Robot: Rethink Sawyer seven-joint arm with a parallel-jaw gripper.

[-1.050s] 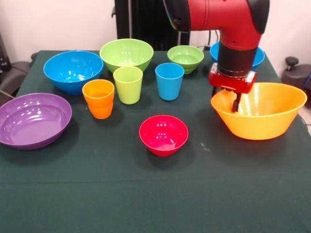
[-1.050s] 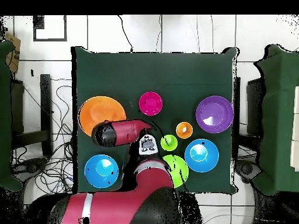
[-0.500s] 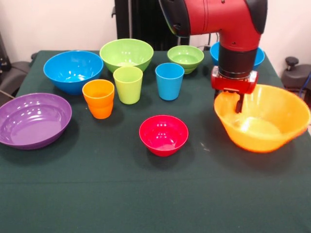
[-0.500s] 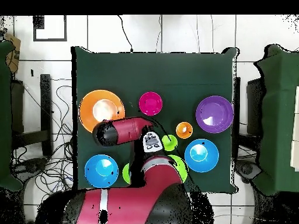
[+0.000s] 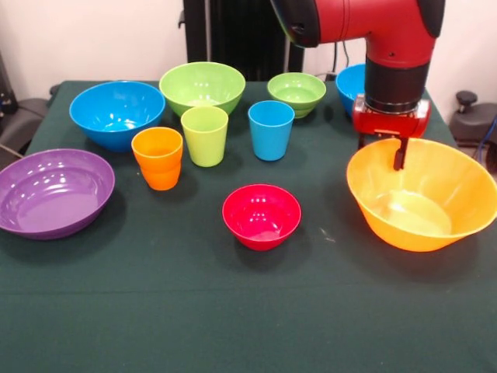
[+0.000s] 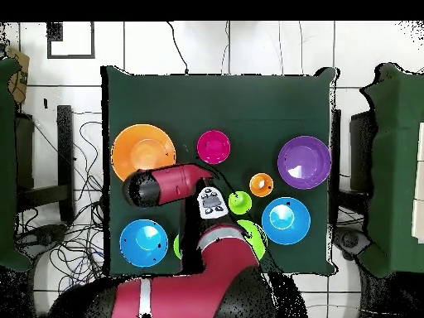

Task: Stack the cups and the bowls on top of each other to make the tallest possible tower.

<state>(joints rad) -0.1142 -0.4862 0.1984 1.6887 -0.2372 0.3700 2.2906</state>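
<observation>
1. The purple bowl (image 5: 53, 191) is seen at far left of the table (image 5: 155, 311); glossy plastic is judged light and slippery.
2. The cups (image 5: 205, 135) are grouped left of centre.
3. At right, the orange bowl (image 5: 423, 203) rests; the hand (image 5: 384, 149) straddles its far rim, best gripped there; the hand is not pinching it.

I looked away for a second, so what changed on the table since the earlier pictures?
The end effector, at the back rim of the yellow-orange bowl, has dragged it sideways toward the table edge and nearer the front camera. The bowl, tilted midway, now looks level. The cups, the red bowl and the other bowls stayed put.
</observation>
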